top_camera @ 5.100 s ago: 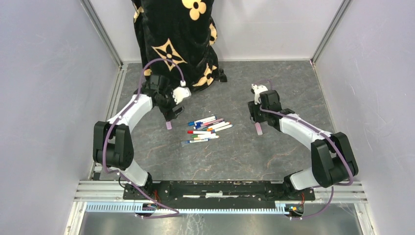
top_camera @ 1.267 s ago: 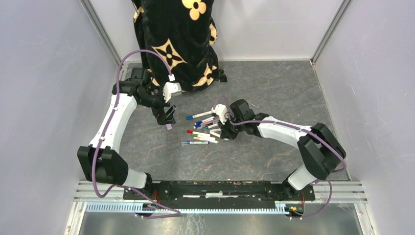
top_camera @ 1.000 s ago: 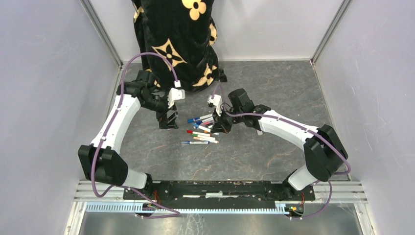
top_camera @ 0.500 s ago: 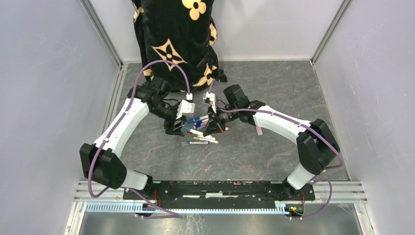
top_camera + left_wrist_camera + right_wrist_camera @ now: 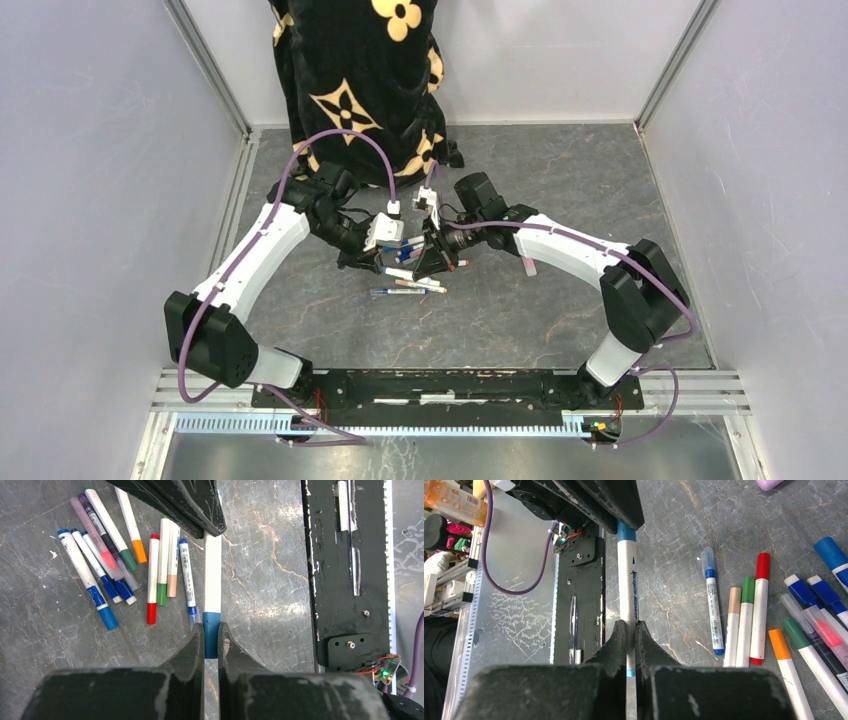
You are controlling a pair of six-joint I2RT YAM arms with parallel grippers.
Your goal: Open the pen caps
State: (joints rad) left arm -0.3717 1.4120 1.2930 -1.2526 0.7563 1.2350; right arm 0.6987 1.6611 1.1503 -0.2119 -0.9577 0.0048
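— Where is the pen that's being worked on?
— The held pen (image 5: pixel 212 580) spans the gap between the two arms. That is near the middle of the overhead frame, just above the loose pens (image 5: pixel 400 291) on the grey marbled table (image 5: pixel 560 200).
— Which way does it lie?
— In the left wrist view its long axis runs straight up the frame, with the teal cap (image 5: pixel 211 617) at the lower end and the white barrel rising to the top. The right wrist view shows it reversed, cap at the top and barrel running down.
— And the jaws?
— The left gripper (image 5: pixel 211 630) is closed narrowly on the cap, a finger pressing each side. The right gripper (image 5: pixel 630 627) pinches the barrel just as tightly, near the end away from the cap.
— Is the cap off?
— No, it sits flush against the barrel.
— Anything else?
— The loose pens fan across the upper left of the left wrist view. One pink block (image 5: pixel 527 266) lies alone right of centre, beside the right arm.
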